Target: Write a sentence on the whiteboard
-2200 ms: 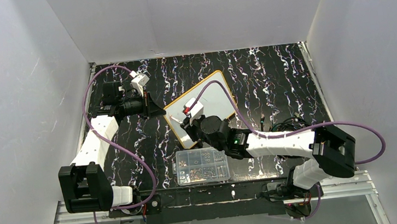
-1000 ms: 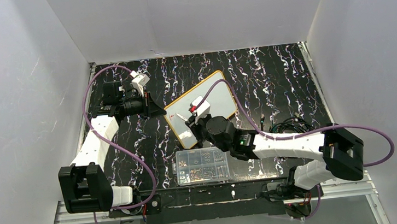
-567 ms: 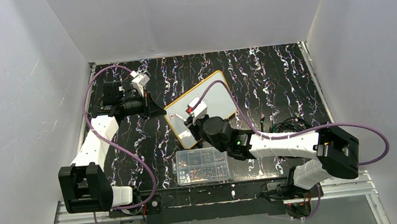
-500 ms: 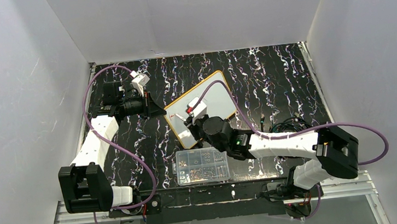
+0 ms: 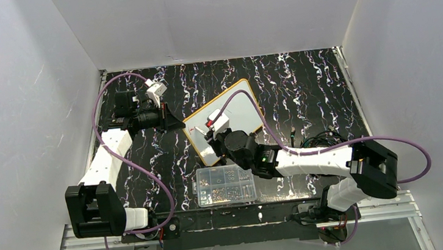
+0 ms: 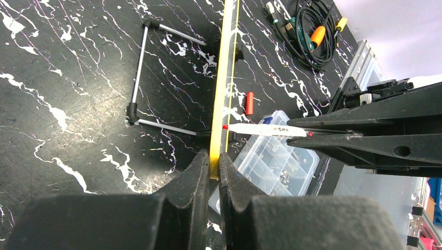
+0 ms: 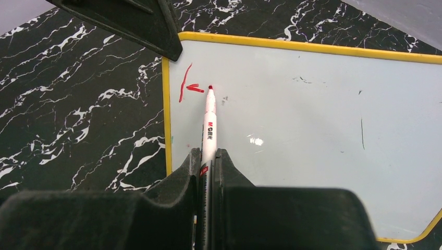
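The whiteboard point(image 5: 239, 112), white with a yellow rim, stands tilted on its wire feet at mid table. My left gripper point(image 5: 177, 124) is shut on the rim at its left edge point(image 6: 211, 164). My right gripper point(image 5: 210, 138) is shut on a white marker point(image 7: 208, 125) with a red tip. The tip touches the board near its upper left corner. Of the sentence, only a long red stroke and a short arrow-like mark point(image 7: 185, 84) show, next to the tip. The rest of the board point(image 7: 312, 130) has only faint smudges.
A clear compartment box point(image 5: 226, 184) of small parts lies in front of the board, also in the left wrist view point(image 6: 276, 156). A red marker cap point(image 6: 249, 102) lies on the table by the board. Coiled cables point(image 5: 318, 137) lie at the right.
My right gripper with the marker shifted a little right, then back left over the board's left part. The left arm has not moved.
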Motion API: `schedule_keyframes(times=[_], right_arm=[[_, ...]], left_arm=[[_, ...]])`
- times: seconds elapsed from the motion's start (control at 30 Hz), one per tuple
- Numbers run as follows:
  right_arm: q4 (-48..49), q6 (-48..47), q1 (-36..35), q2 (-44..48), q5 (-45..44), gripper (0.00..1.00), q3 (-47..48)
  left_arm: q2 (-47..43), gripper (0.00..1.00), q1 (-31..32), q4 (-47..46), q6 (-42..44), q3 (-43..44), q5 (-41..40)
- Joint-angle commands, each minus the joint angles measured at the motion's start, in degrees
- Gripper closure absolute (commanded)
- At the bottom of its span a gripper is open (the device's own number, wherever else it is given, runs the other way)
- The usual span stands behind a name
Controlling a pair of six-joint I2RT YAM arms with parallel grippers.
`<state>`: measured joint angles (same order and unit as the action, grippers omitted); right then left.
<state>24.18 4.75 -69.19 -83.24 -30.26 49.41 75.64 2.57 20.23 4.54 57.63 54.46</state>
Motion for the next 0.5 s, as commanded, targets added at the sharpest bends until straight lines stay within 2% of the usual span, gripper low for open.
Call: schedule_keyframes(times=[0.0, 0.47], right_arm=[[0.5, 1.6, -0.1, 0.7, -0.7, 0.99, 0.3], [-1.4, 2.9, -0.7, 3.0, -0.2, 0.99, -0.9]], left_arm=[[-2.6, 1.0, 0.1, 1.6, 0.7, -0.1, 1.7], [-2.8, 1.0, 0.1, 1.6, 0.7, 0.0, 1.5]])
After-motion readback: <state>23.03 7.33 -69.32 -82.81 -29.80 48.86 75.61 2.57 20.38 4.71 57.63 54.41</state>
